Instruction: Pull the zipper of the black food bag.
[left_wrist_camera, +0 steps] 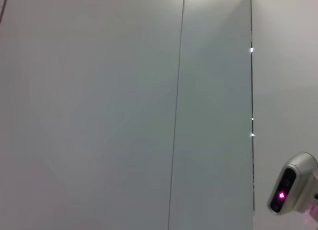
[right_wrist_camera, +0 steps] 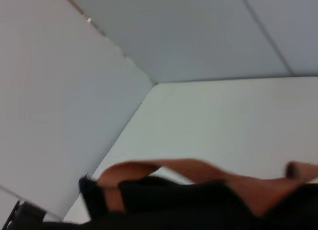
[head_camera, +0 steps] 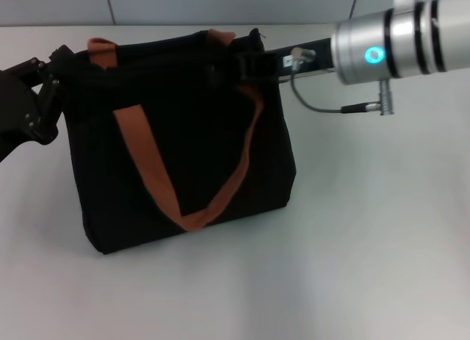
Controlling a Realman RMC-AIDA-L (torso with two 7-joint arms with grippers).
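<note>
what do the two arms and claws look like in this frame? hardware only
Right arm: silver cylindrical segments with black rings, a glowing cyan dot, a thin grey cable looping to a metal plug; its right claw is black, at the black food bag top edge. Left claw: matte black, angular, small screws visible.
</note>
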